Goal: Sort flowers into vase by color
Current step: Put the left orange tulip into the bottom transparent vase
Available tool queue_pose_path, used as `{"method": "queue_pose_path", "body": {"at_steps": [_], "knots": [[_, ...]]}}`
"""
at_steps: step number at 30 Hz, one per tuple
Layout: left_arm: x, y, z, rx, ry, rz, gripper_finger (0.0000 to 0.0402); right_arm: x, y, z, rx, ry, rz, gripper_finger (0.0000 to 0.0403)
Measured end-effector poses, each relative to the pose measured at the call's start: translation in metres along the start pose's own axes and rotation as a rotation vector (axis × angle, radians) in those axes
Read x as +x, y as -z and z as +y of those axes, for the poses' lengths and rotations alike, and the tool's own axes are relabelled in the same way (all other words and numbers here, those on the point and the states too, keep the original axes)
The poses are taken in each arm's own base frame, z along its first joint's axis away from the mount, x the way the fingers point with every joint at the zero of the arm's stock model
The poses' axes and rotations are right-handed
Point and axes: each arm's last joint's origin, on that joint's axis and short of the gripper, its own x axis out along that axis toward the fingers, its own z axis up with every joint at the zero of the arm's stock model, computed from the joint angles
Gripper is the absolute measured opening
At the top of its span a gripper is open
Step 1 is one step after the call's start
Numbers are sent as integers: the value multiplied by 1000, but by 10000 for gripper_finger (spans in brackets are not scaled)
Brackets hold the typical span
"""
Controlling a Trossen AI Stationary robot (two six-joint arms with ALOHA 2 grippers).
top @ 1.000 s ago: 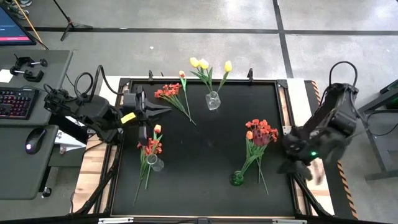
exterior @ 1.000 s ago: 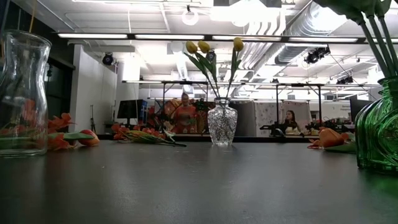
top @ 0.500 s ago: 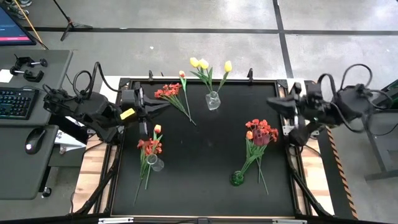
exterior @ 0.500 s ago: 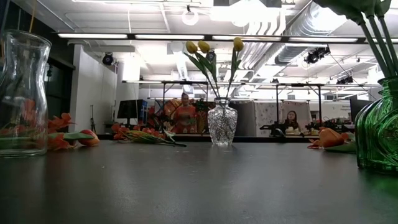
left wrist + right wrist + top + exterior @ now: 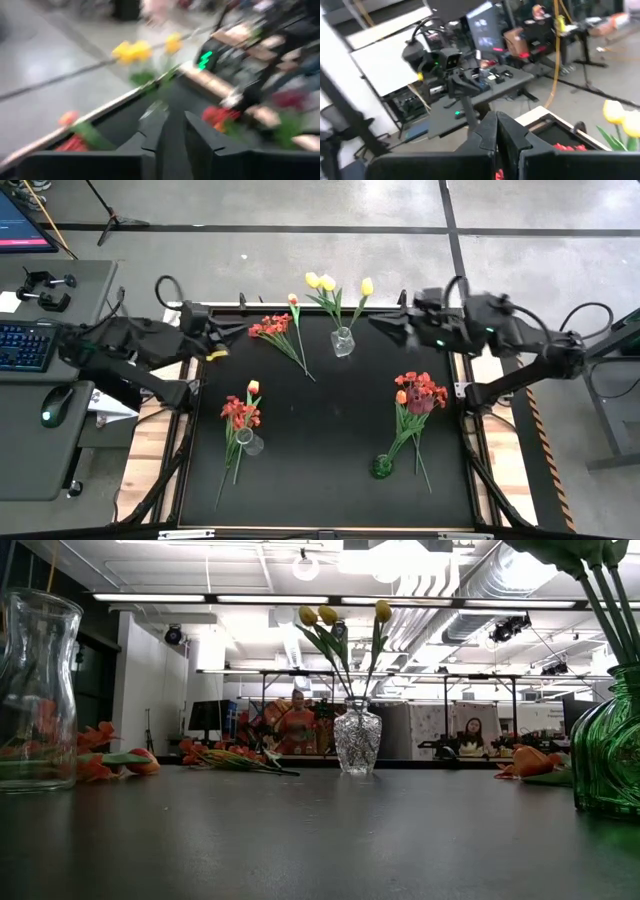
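Note:
Yellow tulips [image 5: 327,283] stand in a small clear vase [image 5: 343,341] near the far edge; the low view shows that vase [image 5: 357,738] too. Red and orange flowers lie beside a second clear vase [image 5: 250,443]. Maroon heads [image 5: 418,392] rise from a green vase [image 5: 381,467], with red flowers lying beside it. A loose bunch of red flowers [image 5: 272,327] lies flat on the mat. My left gripper [image 5: 240,330] [image 5: 175,112] hovers just left of that bunch, slightly open. My right gripper [image 5: 376,321] [image 5: 496,116] hangs right of the yellow tulips, shut. Neither holds anything.
The black mat [image 5: 330,420] has a raised frame. A side desk with keyboard [image 5: 25,345] and mouse [image 5: 50,415] stands left of the table. In the low view, people sit at benches in the room behind. Open mat lies between the three vases.
My right arm has swung up from beyond the table's right edge to the far right corner and reached left toward the yellow tulips. My left gripper has moved toward the far edge, up beside the loose red bunch. The flowers and vases have stayed put.

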Motion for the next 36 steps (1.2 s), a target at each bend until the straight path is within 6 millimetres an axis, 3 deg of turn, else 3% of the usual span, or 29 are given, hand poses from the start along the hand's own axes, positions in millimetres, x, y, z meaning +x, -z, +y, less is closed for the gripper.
{"method": "queue_pose_path", "body": {"at_steps": [6,11,15,19,25,31,36], "knots": [[19,24,24,-39,-254,273,127,26,-3,-18,10,133,73,1],[50,38,19,-15,-358,471,177,33,-2,-31,-2,211,125,19],[79,51,9,40,-396,586,203,30,-1,-43,-18,271,166,58],[103,77,9,40,-468,658,211,21,-2,-53,-81,305,221,107],[123,144,25,-226,-487,838,211,8,-6,-63,-148,270,293,158],[140,191,37,-496,-442,910,211,6,-8,-74,-199,270,329,169],[141,210,50,-550,-524,918,211,5,-9,-81,-182,263,349,169]]}}
